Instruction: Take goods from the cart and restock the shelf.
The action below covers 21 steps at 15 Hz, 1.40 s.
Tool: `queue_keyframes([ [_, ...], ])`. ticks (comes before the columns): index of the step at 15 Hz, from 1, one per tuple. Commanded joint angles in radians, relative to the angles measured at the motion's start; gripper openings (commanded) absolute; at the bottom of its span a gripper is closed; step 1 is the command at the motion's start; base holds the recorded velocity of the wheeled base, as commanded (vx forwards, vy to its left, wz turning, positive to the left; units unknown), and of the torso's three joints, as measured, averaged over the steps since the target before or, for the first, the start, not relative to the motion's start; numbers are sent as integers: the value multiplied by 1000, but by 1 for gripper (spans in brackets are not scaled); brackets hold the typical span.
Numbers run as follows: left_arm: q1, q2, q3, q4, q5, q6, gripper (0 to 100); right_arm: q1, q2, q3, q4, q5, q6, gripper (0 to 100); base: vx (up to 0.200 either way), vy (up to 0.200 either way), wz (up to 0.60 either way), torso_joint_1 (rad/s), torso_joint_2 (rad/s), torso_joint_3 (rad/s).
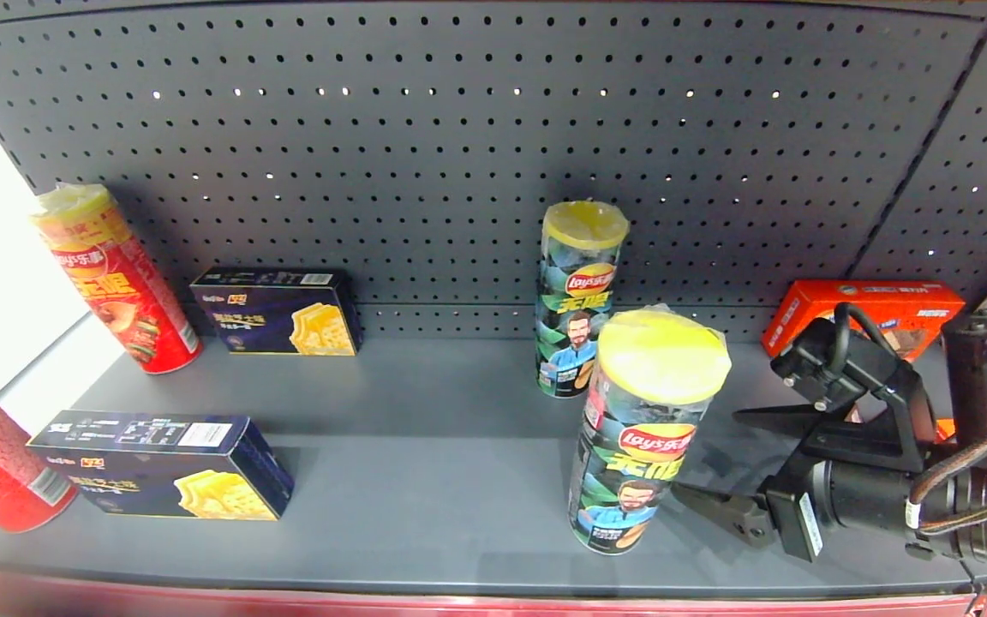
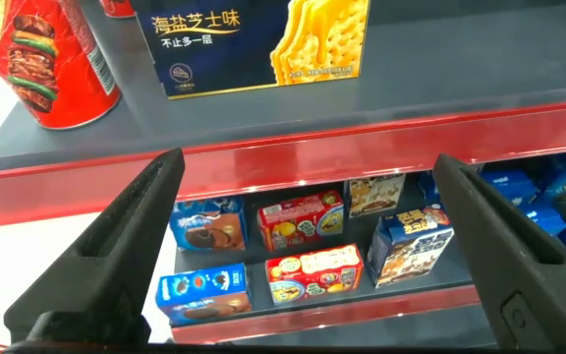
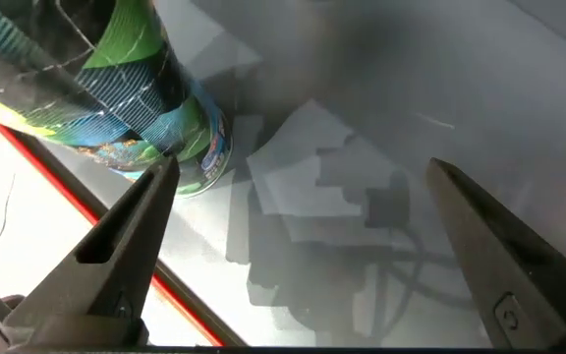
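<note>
In front of the twin can (image 1: pixel 583 300), slightly right, I see the chips can (image 1: pixel 643 428): green-blue wrap, yellow lid (film crinkled on top). Grey shelf (image 1: pixel 425 446), dark pegboard (image 1: pixel 378 120) behind. It stands upright, long axis vertical, lid up. My right gripper (image 1: pixel 712 458), farther right, gapes; the left gripper (image 2: pixel 308 256) gapes too.

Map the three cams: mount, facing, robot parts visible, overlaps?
Head view: on the head, facing forward-down at the grey shelf board; right arm shows, open right gripper beside the green-blue cylindrical chip can.
Left wrist view: left wrist, facing the shelf's red front edge; open left gripper in foreground.
Right wrist view: right wrist, facing down at the shelf board; its open gripper beside that can.
Shared: head and right wrist, the can; head and left wrist, the dark blue cardboard cracker box.
</note>
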Motion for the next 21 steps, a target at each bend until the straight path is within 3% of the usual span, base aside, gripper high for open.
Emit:
queue_keyframes([
  [1,0,2,0,0,0,0,100,4,-2,2,0,0,0,100,0,0,0,0,0,0],
  [21,0,2,0,0,0,0,100,-6,47,-55,0,0,1,100,0,0,0,0,0,0],
])
